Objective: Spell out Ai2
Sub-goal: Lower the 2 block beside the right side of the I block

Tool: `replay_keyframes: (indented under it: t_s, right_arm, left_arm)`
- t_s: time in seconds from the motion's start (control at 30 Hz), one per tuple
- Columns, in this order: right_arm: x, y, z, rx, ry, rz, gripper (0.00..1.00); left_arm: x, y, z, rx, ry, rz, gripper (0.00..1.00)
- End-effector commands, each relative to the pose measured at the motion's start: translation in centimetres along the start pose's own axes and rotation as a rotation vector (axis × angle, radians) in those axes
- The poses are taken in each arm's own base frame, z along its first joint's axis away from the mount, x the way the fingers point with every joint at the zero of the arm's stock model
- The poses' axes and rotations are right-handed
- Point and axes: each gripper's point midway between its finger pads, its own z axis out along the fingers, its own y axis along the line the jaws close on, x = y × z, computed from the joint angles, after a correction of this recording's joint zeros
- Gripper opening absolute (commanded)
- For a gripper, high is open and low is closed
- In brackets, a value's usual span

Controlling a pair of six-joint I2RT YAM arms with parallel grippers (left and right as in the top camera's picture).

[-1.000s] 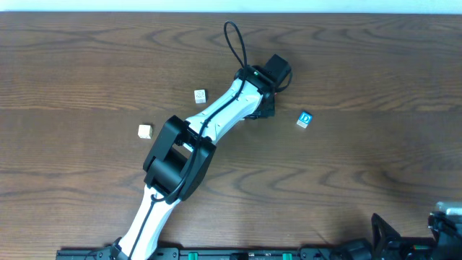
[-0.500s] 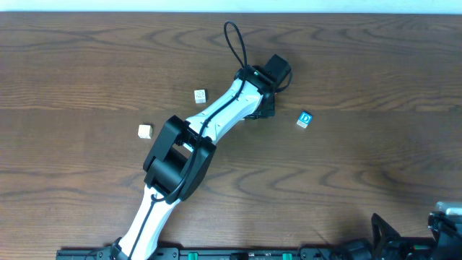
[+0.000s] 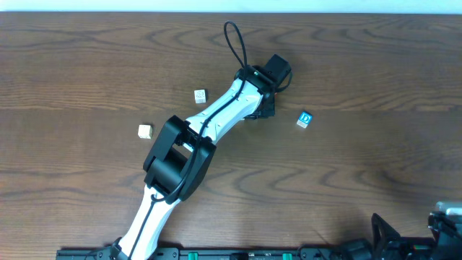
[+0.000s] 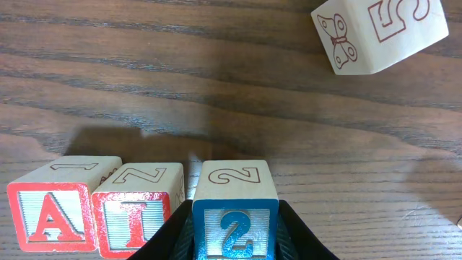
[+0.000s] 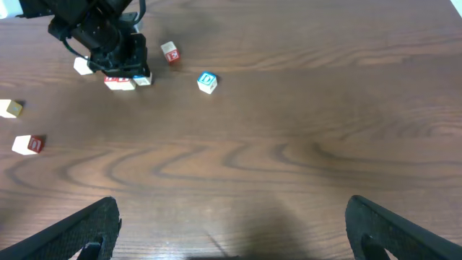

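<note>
In the left wrist view three wooden cubes stand in a row on the table. From left to right they are the red "A" cube (image 4: pixel 50 215), the red "I" cube (image 4: pixel 136 219) and the blue "2" cube (image 4: pixel 234 217). A and I touch, and a narrow gap separates I from 2. My left gripper (image 4: pixel 234 237) is shut on the "2" cube, one black finger on each side. From overhead the left gripper (image 3: pixel 263 107) hides the row. My right gripper (image 5: pixel 231 224) stands wide open and holds nothing, near the table's front edge, far from the row (image 5: pixel 127 81).
A blue "D" cube (image 3: pixel 304 118) lies right of the left gripper. A cube with a butterfly and a "5" (image 4: pixel 379 32) sits beyond the row. Pale cubes (image 3: pixel 200 95) (image 3: pixel 145 131) lie left of the arm. The left arm (image 3: pixel 180 159) stretches diagonally over the table.
</note>
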Motion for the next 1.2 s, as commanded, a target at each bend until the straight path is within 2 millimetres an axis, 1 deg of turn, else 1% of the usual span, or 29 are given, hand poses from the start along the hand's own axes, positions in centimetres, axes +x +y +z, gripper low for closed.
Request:
replay_keyframes:
  t_s: [0.0, 0.1, 0.17, 0.63, 1.03, 1.17]
  right_arm:
    - [0.0, 0.0, 0.0, 0.0, -0.001, -0.003, 0.99]
    - [0.0, 0.0, 0.0, 0.0, -0.001, -0.003, 0.99]
    - [0.0, 0.0, 0.0, 0.0, -0.001, -0.003, 0.99]
    - [0.0, 0.0, 0.0, 0.0, -0.001, -0.003, 0.99]
    - [0.0, 0.0, 0.0, 0.0, -0.001, -0.003, 0.99]
    - [0.0, 0.0, 0.0, 0.0, -0.001, -0.003, 0.99]
  left_arm:
    - [0.5, 0.5, 1.0, -0.032, 0.013, -0.007, 0.27]
    - [0.5, 0.5, 1.0, -0.032, 0.013, -0.007, 0.31]
    - [0.5, 0.5, 1.0, -0.033, 0.013, -0.007, 0.36]
    - [0.4, 0.5, 1.0, -0.032, 0.01, -0.007, 0.36]
    - [-0.3, 0.2, 1.0, -0.024, -0.023, -0.009, 0.36]
    - [-0.8, 0.7, 1.0, -0.049, -0.048, -0.01, 0.36]
